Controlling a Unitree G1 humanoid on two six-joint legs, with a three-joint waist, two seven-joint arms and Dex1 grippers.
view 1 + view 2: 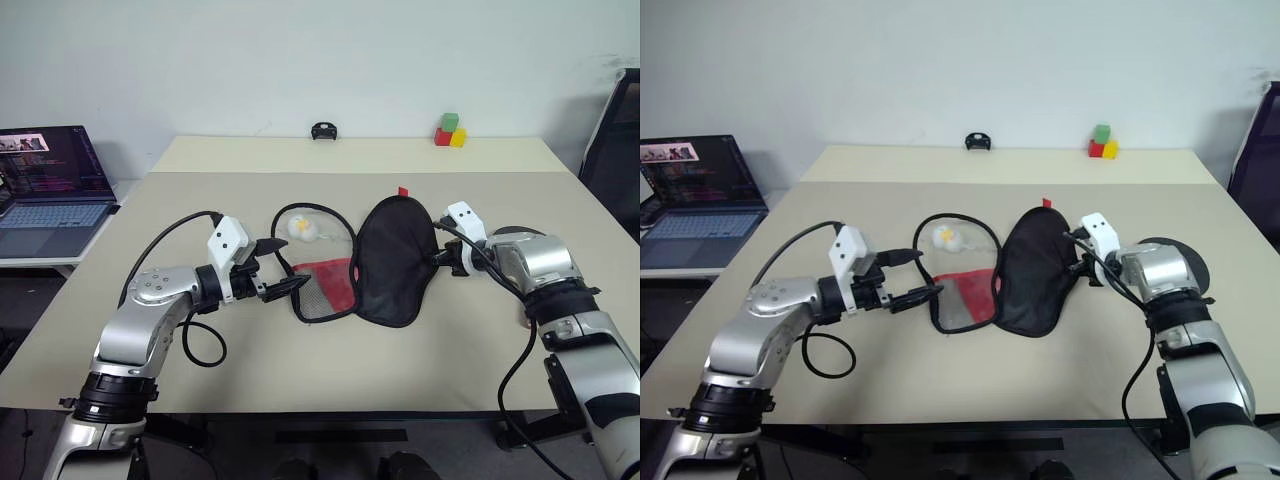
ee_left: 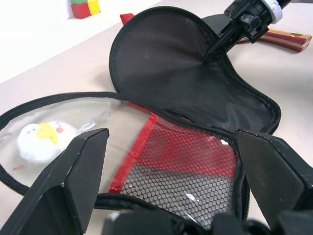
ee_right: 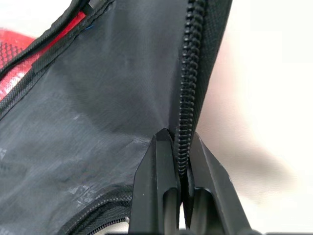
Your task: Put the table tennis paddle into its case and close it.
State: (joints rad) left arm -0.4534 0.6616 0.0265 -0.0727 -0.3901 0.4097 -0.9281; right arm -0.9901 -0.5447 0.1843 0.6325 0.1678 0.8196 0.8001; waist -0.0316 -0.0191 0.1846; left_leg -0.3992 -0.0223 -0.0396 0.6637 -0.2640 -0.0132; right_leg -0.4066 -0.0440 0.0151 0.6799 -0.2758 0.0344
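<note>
1. Case (image 1: 385,262): lies unzipped and spread flat at mid-worktop, black lining of one flap up; the other flap (image 1: 322,262) shows its clear window, red panel and black mesh.
2. Table tennis paddle (image 2: 287,39): seen in the left wrist view as a light-wood handle with red stripe, lying on the worktop (image 1: 300,370) just beyond the case's right edge, behind the right tool. It is not yet inside.
3. Progress, as judged: case opened; inserting the paddle, folding the flap over and zipping shut all remain.
4. Right tool (image 3: 178,161): fingers together, clamped on the zipper edge of the black flap.
5. Left tool (image 1: 280,268): fingers wide apart, holding nothing, near the mesh flap's left edge.
6. A small white toy with yellow marks (image 1: 303,229) shows at the clear window.
7. Surroundings: coloured blocks (image 1: 449,130) at the far edge; a laptop (image 1: 50,185) on a side desk.
</note>
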